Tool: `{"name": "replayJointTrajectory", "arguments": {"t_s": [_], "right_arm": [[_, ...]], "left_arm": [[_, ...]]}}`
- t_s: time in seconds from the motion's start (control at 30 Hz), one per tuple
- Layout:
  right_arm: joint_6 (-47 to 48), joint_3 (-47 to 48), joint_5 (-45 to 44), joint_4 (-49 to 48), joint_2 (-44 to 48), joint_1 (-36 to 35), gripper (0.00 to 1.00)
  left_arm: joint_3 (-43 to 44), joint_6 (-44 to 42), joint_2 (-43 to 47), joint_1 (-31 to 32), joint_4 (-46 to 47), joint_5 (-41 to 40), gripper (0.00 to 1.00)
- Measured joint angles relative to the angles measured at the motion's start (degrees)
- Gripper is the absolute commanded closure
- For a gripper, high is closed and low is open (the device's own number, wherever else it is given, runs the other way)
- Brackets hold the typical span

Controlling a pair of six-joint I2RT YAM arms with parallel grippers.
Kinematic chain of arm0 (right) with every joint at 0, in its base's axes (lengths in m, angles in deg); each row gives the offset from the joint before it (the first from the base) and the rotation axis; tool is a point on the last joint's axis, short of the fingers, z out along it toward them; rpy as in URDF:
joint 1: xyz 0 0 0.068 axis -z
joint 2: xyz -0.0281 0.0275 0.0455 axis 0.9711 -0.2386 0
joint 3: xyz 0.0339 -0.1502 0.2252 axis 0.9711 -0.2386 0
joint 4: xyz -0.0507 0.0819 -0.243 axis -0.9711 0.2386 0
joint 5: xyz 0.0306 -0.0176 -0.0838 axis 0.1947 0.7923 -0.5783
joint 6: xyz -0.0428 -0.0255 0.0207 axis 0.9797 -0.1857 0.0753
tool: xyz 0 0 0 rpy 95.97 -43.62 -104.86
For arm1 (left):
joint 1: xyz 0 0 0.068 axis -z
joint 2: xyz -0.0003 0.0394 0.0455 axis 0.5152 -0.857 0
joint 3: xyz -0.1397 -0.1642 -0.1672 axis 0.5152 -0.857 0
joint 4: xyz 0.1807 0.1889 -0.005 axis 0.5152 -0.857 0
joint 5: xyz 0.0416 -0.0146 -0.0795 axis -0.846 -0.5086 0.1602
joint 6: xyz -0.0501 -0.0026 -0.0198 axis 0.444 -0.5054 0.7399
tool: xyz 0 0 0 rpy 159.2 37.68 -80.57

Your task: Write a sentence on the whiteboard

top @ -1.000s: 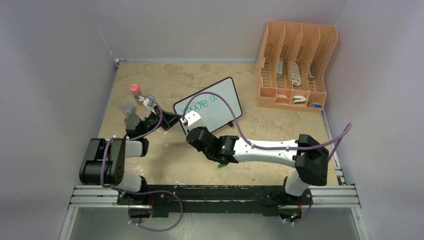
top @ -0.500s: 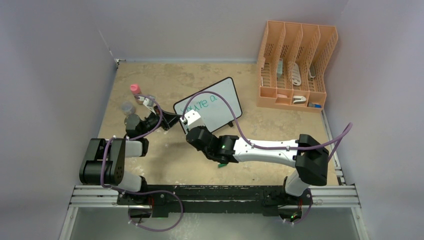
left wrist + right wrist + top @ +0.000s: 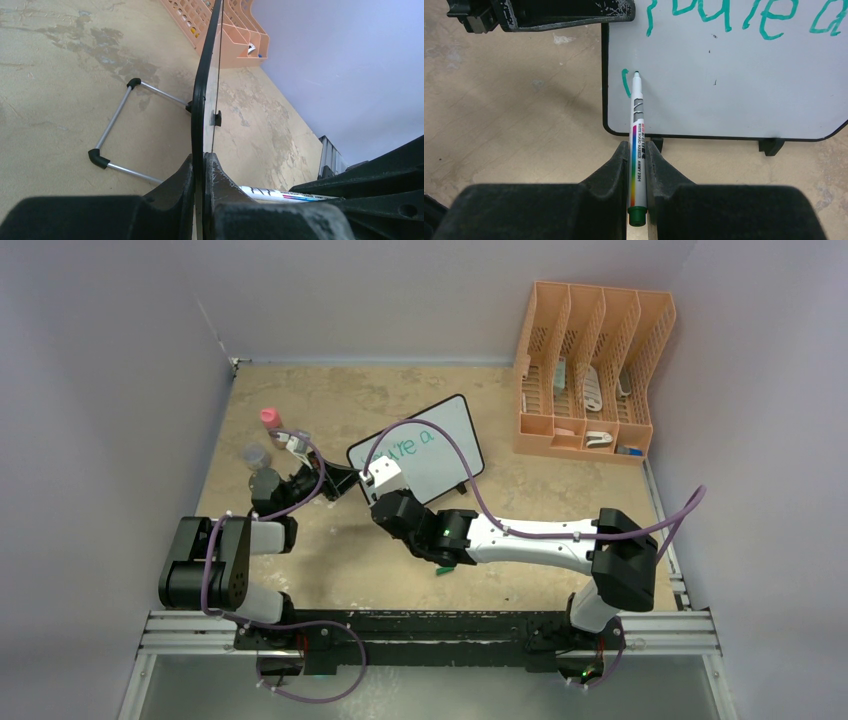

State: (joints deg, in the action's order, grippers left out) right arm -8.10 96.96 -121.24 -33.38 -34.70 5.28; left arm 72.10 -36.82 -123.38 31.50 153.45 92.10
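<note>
At twelve o'clock from my right gripper (image 3: 638, 150), which is clenching a slim white marker (image 3: 638, 115), the small black-framed whiteboard (image 3: 734, 95) is standing, my left gripper (image 3: 199, 167) pinching its edge. I am risking tipping it, or smearing the teal-green sentence (image 3: 769, 22), by overpressing.

The whiteboard (image 3: 734, 90) has a smooth, glossy white face in a black plastic frame. The surface (image 3: 340, 400) looks matt and rough; the rack (image 3: 548, 330) is orange plastic.
</note>
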Motion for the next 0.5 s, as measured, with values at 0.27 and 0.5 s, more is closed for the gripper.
{"name": "replayJointTrajectory", "arguments": {"t_s": [0.27,0.5], "right_arm": [[-0.07,0.00,0.00,0.13,0.00,0.00,1.00],[-0.55,0.00,0.02,0.46,0.00,0.00,1.00]], "left_arm": [[0.00,0.00,0.00,0.00,-0.02,0.04,1.00],[0.00,0.00,0.00,0.00,-0.02,0.09,1.00]]}}
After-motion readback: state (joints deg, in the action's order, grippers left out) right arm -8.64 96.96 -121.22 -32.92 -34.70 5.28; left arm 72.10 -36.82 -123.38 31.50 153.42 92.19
